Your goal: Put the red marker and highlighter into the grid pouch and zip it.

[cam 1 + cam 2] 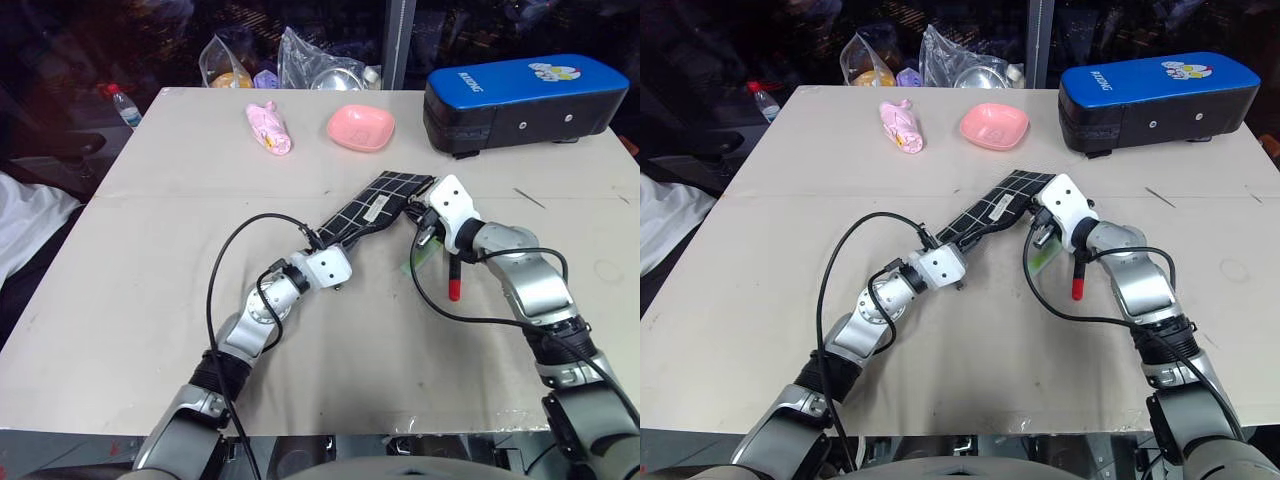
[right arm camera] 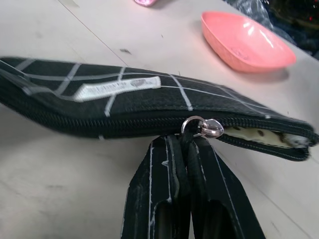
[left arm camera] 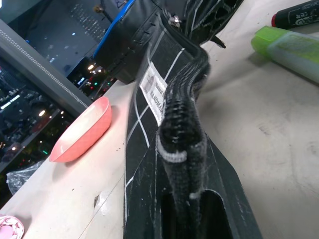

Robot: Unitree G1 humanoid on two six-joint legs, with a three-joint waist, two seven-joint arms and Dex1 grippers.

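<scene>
pale tabletop [image 1: 150, 280] with dark clutter behind its far edge, that's the setting. left gripper [image 1: 318, 243] is clamped tight on the near end of the grid pouch [image 1: 375, 207]; the left wrist view has the zipper edge [image 3: 182, 124] running straight out from between its fingers [image 3: 219, 209], with the white label [image 3: 154, 94] just off to one side. right gripper [image 1: 424, 222] is squeezed shut on the dark zipper pull, right at the silver ring [image 2: 202, 127], near the pouch's far end. past that ring the zip still gapes a bit and you can see pale lining [image 2: 259, 137]; on the other side of the ring it's closed.

just beside the right gripper, on the near side, the highlighter [image 1: 420, 256] lies on the table, mostly tucked under the wrist, and the red marker [image 1: 454, 280] sits right next to it, red end pointing toward the robot. so both are still outside the pouch.

further out from the grippers: pink dish [image 1: 361, 127], pink wrapped thing [image 1: 269, 128], and a big blue-and-black case [image 1: 525, 100] off on the right gripper's far side. plastic bags [image 1: 300, 60] and a bottle [image 1: 122, 103] sit beyond the table's far edge.
</scene>
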